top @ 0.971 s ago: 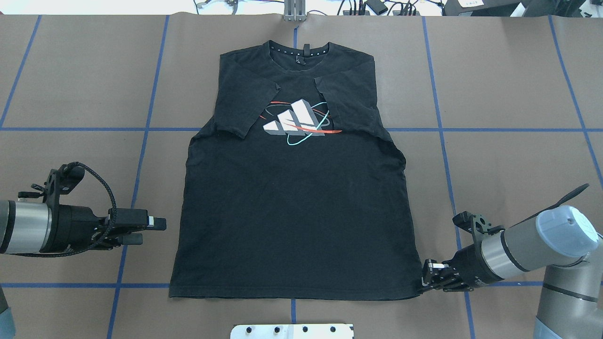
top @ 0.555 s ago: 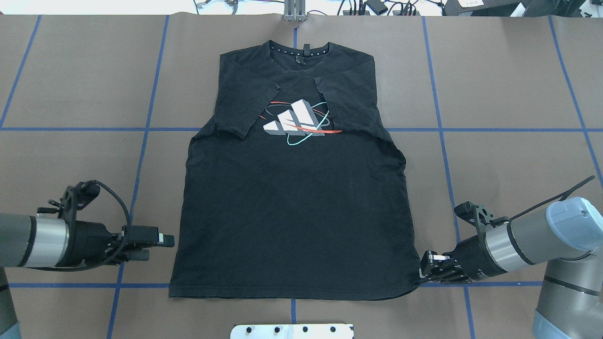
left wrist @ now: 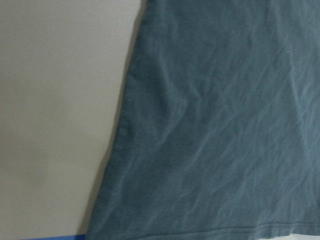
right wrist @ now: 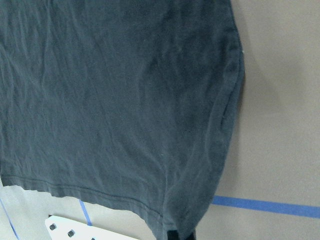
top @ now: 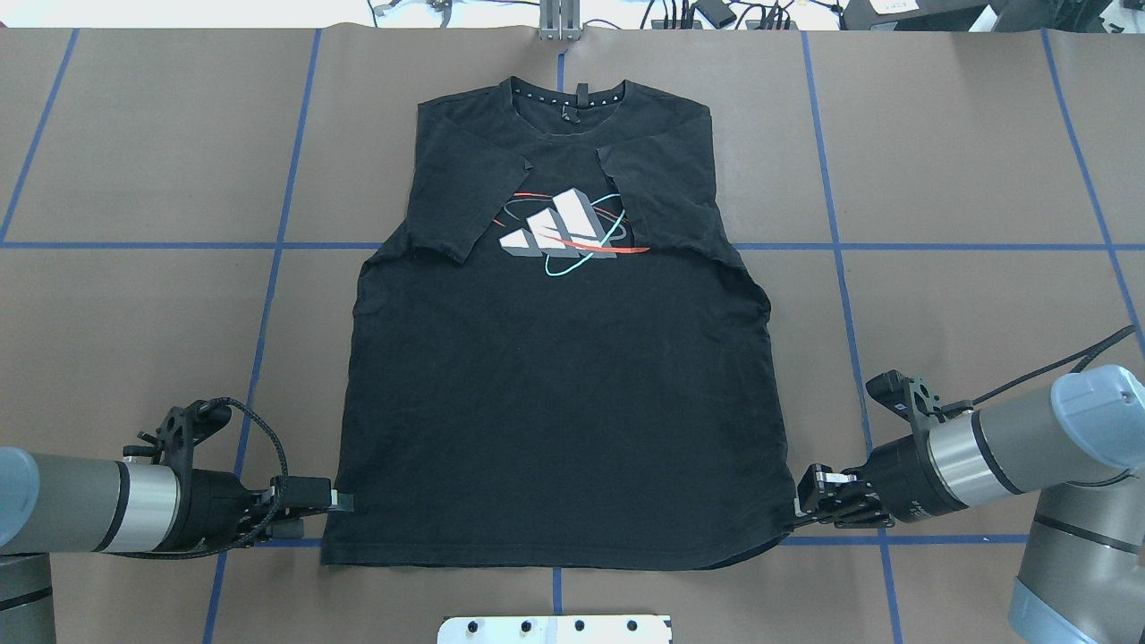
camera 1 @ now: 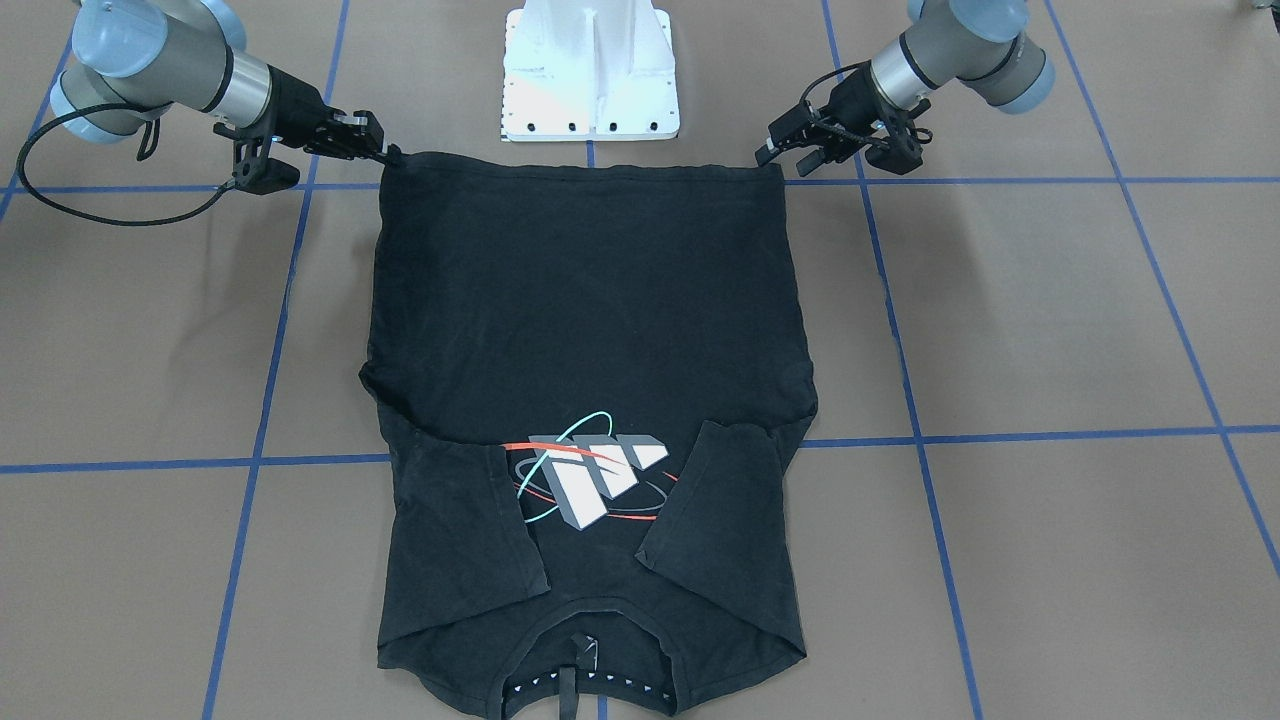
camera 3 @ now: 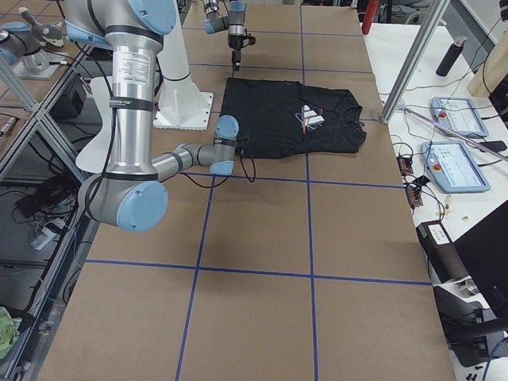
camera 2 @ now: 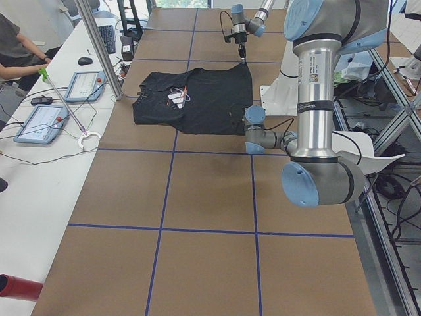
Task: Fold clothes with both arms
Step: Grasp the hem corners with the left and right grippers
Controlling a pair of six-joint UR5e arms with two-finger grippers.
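Note:
The black T-shirt [top: 564,394] lies flat on the brown table, collar at the far end. Both sleeves are folded in beside the grey-white logo [top: 562,234]. My left gripper [top: 338,503] sits low at the shirt's near-left hem corner, fingers open, tips at the cloth's edge. Its wrist view shows the shirt's side edge [left wrist: 225,125] and bottom hem, bare table and a bit of blue tape. My right gripper [top: 802,510] is shut on the near-right hem corner, which is raised a little off the table. From the front, the right gripper [camera 1: 385,152] pinches that corner and the left gripper [camera 1: 772,152] stands just beside the other.
The white bolted base plate [top: 555,629] lies just beyond the shirt's hem, between both arms. Blue tape lines [top: 268,246] grid the table. A metal post [top: 560,22] and cables stand at the far edge. A side bench holds tablets [camera 2: 43,122], with a person [camera 2: 16,49] beside it.
My left arm has swung toward the near edge and in to the shirt's near-left corner. The right gripper has stayed on its corner and pulled it slightly up.

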